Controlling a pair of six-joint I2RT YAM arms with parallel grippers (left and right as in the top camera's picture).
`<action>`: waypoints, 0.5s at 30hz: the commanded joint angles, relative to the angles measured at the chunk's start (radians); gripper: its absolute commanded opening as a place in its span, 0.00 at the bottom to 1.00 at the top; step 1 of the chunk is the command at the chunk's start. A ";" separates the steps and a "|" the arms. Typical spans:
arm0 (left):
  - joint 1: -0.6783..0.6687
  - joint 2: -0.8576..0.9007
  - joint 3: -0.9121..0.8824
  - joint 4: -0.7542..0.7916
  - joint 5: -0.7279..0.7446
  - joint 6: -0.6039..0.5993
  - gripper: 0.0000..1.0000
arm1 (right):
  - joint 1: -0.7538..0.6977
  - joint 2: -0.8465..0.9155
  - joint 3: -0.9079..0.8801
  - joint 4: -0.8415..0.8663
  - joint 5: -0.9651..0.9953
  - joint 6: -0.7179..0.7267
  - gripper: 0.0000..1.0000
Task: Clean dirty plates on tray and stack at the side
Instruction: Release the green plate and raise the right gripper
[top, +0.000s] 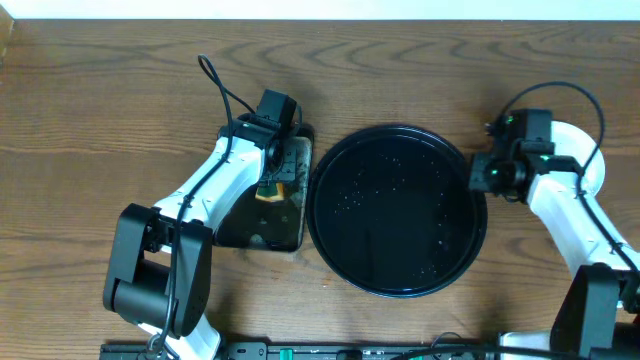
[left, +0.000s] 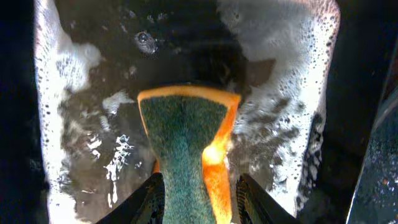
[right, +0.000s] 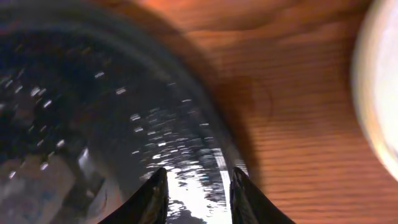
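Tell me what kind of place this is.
Likely a lab bench staged for dishwashing, not a real kitchen: white robot arms at a brown wood-grain table, a large round glossy black tray, and a rectangular black pan of sudsy water holding a green-and-orange sponge.

Between my left tool's (left: 198, 202) fingers the sponge's (left: 186, 143) near end runs off the picture's bottom edge; overhead the tool covers most of it. Right of my right tool (right: 198, 186), a pale round blur (right: 380, 87) is cut off; I can't name it.
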 joint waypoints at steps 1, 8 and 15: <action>0.003 -0.048 0.000 -0.008 0.033 0.013 0.43 | 0.066 0.007 0.012 0.001 -0.014 -0.069 0.39; 0.005 -0.186 0.002 -0.023 0.036 0.013 0.68 | 0.141 0.006 0.063 0.005 -0.004 -0.072 0.99; 0.055 -0.308 0.002 -0.127 0.036 -0.061 0.75 | 0.140 0.005 0.258 -0.236 0.026 -0.133 0.99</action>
